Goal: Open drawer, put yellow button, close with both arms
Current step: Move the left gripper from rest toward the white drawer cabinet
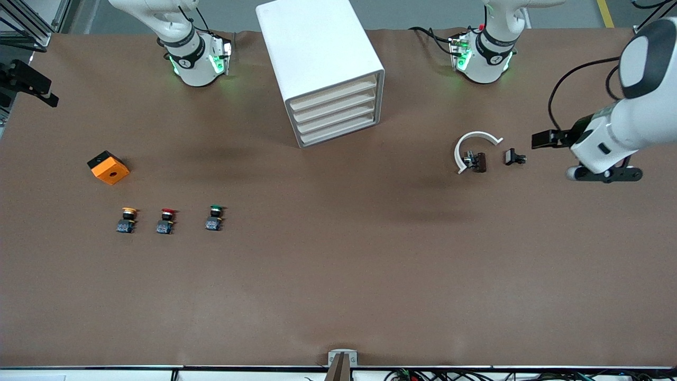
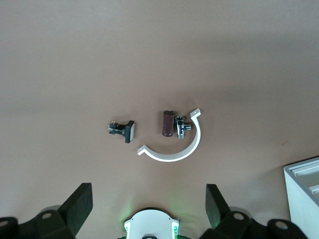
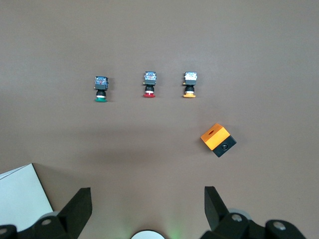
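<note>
The white cabinet [image 1: 317, 47] stands at the middle of the table between the two arm bases. Its uppermost drawer [image 1: 333, 93] is shut, flush with the three below it. The yellow button [image 1: 127, 219] stands toward the right arm's end of the table, at the end of a row of three buttons; in the right wrist view the yellow button [image 3: 189, 84] lies well ahead of my open, empty right gripper [image 3: 147, 209]. That gripper is at the left edge of the front view. My left gripper [image 1: 605, 174] hangs open and empty [image 2: 148, 205] over the left arm's end of the table.
A red button [image 1: 166, 220] and a green button [image 1: 214, 217] stand beside the yellow one. An orange block with a hole [image 1: 108, 167] lies farther from the front camera than the row. A white curved piece [image 1: 472, 146], a brown part [image 1: 478, 162] and a small black part [image 1: 513, 156] lie near the left gripper.
</note>
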You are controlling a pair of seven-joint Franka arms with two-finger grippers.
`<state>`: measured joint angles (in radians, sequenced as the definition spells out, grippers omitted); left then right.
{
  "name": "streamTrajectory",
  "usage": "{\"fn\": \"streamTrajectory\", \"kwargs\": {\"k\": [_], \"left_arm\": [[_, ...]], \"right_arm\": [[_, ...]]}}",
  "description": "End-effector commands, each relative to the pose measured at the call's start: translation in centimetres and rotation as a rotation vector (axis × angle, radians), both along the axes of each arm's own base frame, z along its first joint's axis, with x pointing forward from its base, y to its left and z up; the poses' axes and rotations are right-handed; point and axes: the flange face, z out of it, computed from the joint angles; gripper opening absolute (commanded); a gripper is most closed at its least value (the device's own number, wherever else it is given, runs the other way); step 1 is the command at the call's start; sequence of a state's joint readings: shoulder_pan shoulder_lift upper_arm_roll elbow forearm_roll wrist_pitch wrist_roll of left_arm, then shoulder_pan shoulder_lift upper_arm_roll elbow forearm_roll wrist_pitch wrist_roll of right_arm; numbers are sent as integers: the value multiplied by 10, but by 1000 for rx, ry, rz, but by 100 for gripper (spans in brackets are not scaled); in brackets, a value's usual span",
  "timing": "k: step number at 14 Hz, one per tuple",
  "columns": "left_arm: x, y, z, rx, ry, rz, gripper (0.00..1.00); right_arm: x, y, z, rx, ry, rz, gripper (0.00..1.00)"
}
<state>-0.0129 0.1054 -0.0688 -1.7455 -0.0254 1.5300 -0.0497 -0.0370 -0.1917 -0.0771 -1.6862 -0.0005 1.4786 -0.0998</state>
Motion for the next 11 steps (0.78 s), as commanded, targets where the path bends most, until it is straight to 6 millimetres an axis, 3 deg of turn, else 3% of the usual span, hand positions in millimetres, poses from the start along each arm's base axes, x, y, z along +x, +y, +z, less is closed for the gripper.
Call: {"fn": "streamTrajectory", "kwargs": {"k": [1, 4, 7, 9, 11], "left_arm": [[11, -14, -20, 3, 18, 25, 100], [21, -48, -62, 45, 47, 91, 100], [25, -99, -104, 107, 49, 163, 100], [25, -118, -120, 141, 46, 225, 100], [25, -124, -126, 156, 53, 248, 100]], "right_arm": [[-7, 1, 4, 10, -9, 8, 100], [-7, 1, 4, 10, -8, 8, 100], [-7, -1, 6, 8, -14, 3, 100], [-5, -1, 13, 6, -29, 3, 100], [-3, -2, 16, 1, -38, 2, 100]]}}
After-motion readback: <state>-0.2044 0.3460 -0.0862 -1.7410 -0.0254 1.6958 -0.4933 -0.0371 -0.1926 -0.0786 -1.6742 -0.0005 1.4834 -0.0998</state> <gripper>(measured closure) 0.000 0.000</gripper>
